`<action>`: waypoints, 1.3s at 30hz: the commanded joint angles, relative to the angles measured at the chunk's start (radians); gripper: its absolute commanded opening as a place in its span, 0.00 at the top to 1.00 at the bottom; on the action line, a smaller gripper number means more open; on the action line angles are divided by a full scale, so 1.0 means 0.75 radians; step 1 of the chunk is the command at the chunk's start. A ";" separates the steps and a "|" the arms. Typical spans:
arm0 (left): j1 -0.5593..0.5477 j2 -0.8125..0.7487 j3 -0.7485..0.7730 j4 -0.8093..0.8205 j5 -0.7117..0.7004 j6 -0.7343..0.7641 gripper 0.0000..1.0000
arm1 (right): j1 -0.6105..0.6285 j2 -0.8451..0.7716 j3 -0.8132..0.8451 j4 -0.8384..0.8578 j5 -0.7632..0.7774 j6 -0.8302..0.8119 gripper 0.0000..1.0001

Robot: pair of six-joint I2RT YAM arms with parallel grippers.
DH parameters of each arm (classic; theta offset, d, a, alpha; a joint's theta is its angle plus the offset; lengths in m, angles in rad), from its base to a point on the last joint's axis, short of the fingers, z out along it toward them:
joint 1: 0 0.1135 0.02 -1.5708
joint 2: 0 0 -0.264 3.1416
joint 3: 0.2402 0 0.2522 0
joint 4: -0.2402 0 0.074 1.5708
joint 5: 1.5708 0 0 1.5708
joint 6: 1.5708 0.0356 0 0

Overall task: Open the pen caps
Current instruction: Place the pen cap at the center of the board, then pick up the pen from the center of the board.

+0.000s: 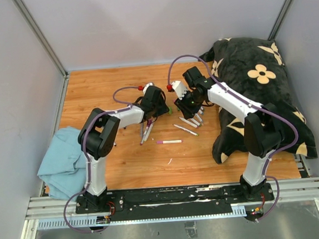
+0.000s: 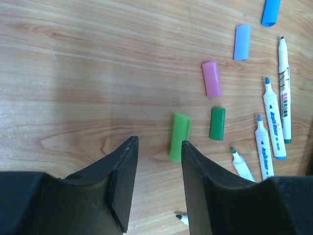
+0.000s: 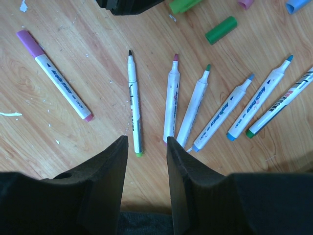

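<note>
Left fingers (image 2: 122, 181) spread, empty, just short of the green cap (image 2: 179, 136) on the worktop (image 2: 88, 73). Four more caps (image 2: 211, 78) lie beyond it. The right wrist view shows a purple-capped pen (image 3: 54, 73), apart from it. Right fingers (image 3: 105, 186) spread, empty. Pen print unreadable.

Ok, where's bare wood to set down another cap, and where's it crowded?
Bare wood: far left, between back wall and left arm; also the near strip between the purple-capped pen and the base rail. Crowded: the middle, with loose caps and uncapped pens. Black cushion fills the right, blue cloth the near-left corner.
</note>
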State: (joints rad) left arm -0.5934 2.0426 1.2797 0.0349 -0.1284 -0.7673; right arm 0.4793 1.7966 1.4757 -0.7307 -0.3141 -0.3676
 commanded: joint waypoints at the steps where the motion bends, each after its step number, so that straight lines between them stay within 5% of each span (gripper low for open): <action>1: -0.009 -0.100 -0.038 -0.057 -0.004 0.025 0.54 | -0.023 -0.062 -0.020 -0.003 -0.028 -0.011 0.61; 9: -0.009 -0.421 -0.233 0.014 -0.054 0.121 0.45 | -0.026 -0.147 -0.064 0.046 -0.103 -0.027 0.62; 19: -0.007 -0.939 -0.727 0.308 0.039 0.249 0.31 | -0.027 -0.287 -0.134 0.111 -0.300 -0.089 0.62; 27: -0.006 -1.298 -1.001 0.409 0.085 0.313 0.11 | -0.028 -0.442 -0.222 0.205 -0.421 -0.133 0.61; 36: -0.006 -1.660 -1.250 0.500 0.161 0.326 0.01 | -0.028 -0.623 -0.319 0.354 -0.527 -0.180 0.50; 39: -0.006 -1.767 -1.341 0.552 0.182 0.304 0.01 | -0.028 -0.655 -0.351 0.406 -0.604 -0.238 0.30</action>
State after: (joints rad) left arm -0.5934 0.8036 0.3450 0.3637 -0.0311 -0.5426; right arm 0.4770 1.3430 1.2461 -0.5087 -0.6727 -0.4786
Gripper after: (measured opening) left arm 0.992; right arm 0.593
